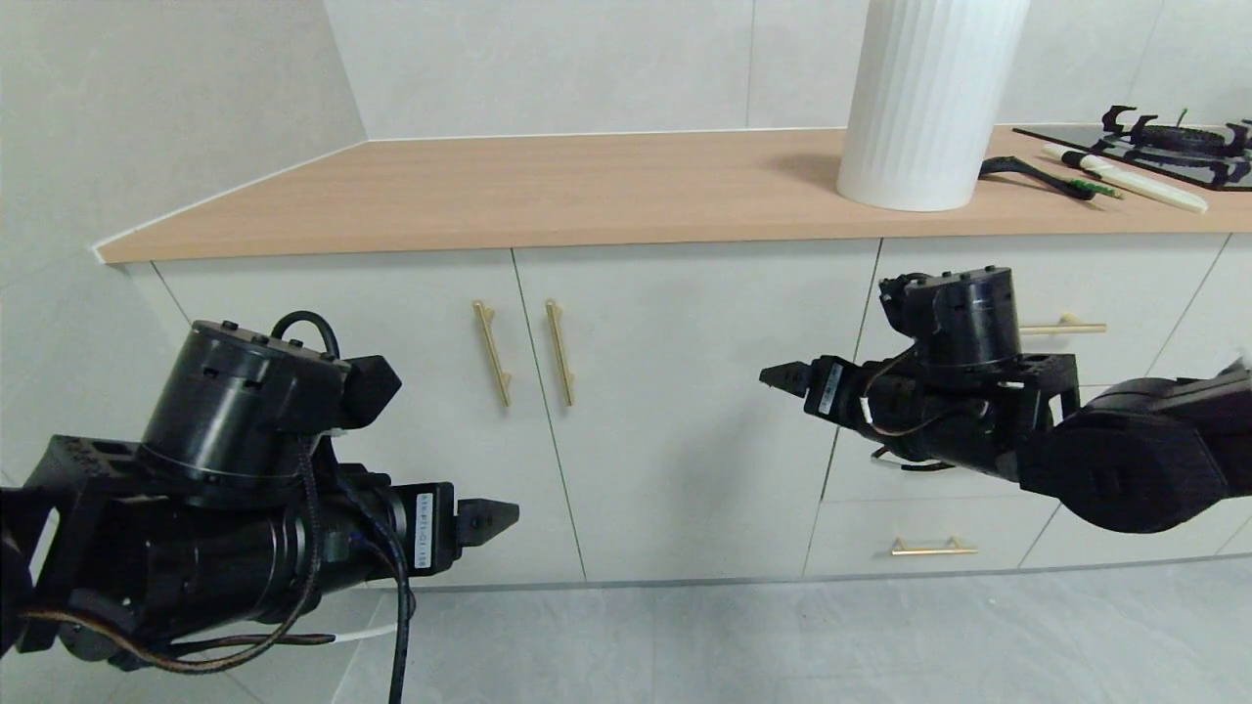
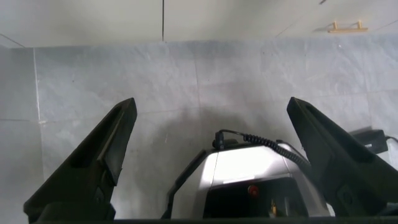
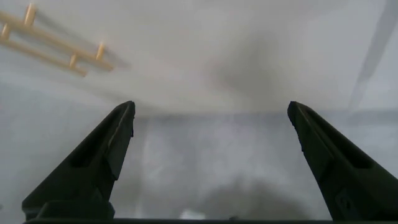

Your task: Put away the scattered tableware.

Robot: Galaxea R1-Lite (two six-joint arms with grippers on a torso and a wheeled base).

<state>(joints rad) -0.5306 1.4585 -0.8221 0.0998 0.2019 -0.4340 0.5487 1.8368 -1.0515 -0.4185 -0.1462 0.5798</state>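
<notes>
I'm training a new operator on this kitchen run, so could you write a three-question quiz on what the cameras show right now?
1. True or false: the left gripper is holding a spoon.
2. Where does the white ribbed container stand? A, on the floor; B, on the wooden countertop; C, inside a drawer.
3. Fill in: the black utensil lies between the container and the ____.

Key
1. False: its fingers are open and hold nothing.
2. B.
3. cooktop.
</notes>
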